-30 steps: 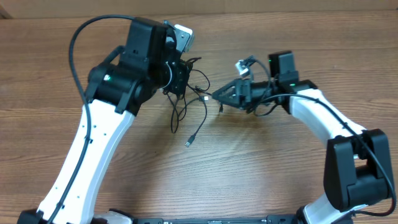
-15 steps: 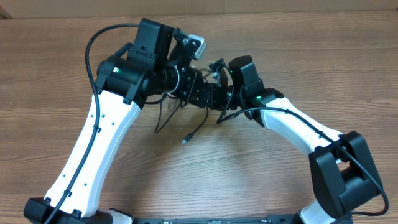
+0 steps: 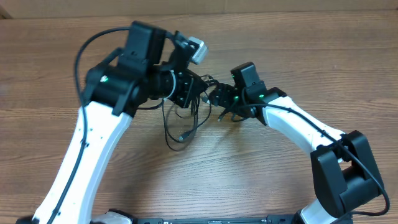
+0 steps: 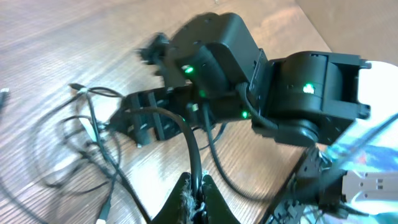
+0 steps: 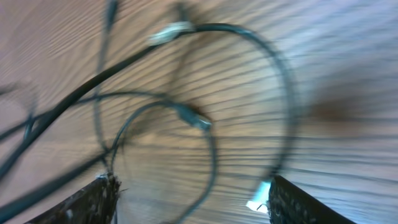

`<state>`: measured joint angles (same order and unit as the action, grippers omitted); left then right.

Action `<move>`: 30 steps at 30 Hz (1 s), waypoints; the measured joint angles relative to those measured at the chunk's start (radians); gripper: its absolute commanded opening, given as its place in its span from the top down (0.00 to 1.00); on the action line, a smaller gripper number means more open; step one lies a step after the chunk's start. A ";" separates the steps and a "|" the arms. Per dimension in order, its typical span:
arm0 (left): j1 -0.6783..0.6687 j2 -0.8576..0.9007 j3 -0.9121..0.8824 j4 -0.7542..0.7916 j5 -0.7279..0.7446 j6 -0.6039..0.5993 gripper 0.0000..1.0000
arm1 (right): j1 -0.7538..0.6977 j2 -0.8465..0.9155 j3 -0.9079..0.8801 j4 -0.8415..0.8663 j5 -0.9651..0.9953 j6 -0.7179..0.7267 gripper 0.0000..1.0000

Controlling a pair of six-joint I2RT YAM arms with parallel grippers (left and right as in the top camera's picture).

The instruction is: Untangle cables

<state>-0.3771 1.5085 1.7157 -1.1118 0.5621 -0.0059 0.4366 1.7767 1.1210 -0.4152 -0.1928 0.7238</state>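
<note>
The largest change is in the arms: a second ago the left arm [image 3: 93, 143] and the right arm [image 3: 298, 127] stood well apart with the tangle between them, and now the right arm has swung in across the table so that its head sits just beside the left one. The left arm has shifted only a little and has drawn the bundle in under itself. The left gripper [image 4: 196, 186] stays clenched on one strand of the cables [image 4: 190, 142], which rises from its closed tips in an arch toward the other arm. The right gripper [image 5: 191, 186] has its jaws spread, a touch wider than a moment ago, and grasps nothing; its own view, blurred, shows loops of cord lying on the wood ahead of and between its fingers. The rest of the cables hang and trail from the left grip down onto the table below both heads, still crossed over one another, where earlier one long end lay stretched out toward the front. A silver-tipped plug [image 5: 171, 29] lies at the top of the nearest loop. In my judgement this sets up a second hold close to the first so the strands can be pulled apart; the untangling is barely begun. The table [image 3: 280, 180] is brown wood-grain board, bare apart from the cords. Of the room, only a plain tan strip [image 3: 249, 6] shows beyond the far edge.
</note>
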 measured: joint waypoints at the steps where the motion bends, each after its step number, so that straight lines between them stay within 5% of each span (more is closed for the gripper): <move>1: 0.010 -0.019 0.000 0.000 -0.010 -0.017 0.96 | -0.007 0.000 0.000 -0.008 0.003 0.001 0.21; 8: 0.124 -0.165 0.000 -0.012 -0.073 -0.091 0.96 | -0.159 0.000 0.000 -0.150 0.045 0.009 0.16; 14: 0.156 -0.212 0.000 -0.045 -0.223 -0.169 0.96 | -0.271 0.000 0.000 -0.257 0.020 -0.042 0.00; 22: 0.156 -0.162 0.000 -0.040 -0.264 -0.266 0.96 | -0.244 0.000 0.000 -0.170 -0.473 -0.367 0.00; 30: 0.156 -0.155 0.000 -0.083 -0.478 -0.299 0.90 | -0.170 0.000 0.000 -0.163 -0.453 -0.401 0.00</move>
<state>-0.2207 1.3537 1.7157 -1.1946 0.0845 -0.3054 0.2665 1.7771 1.1210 -0.5785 -0.6456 0.3225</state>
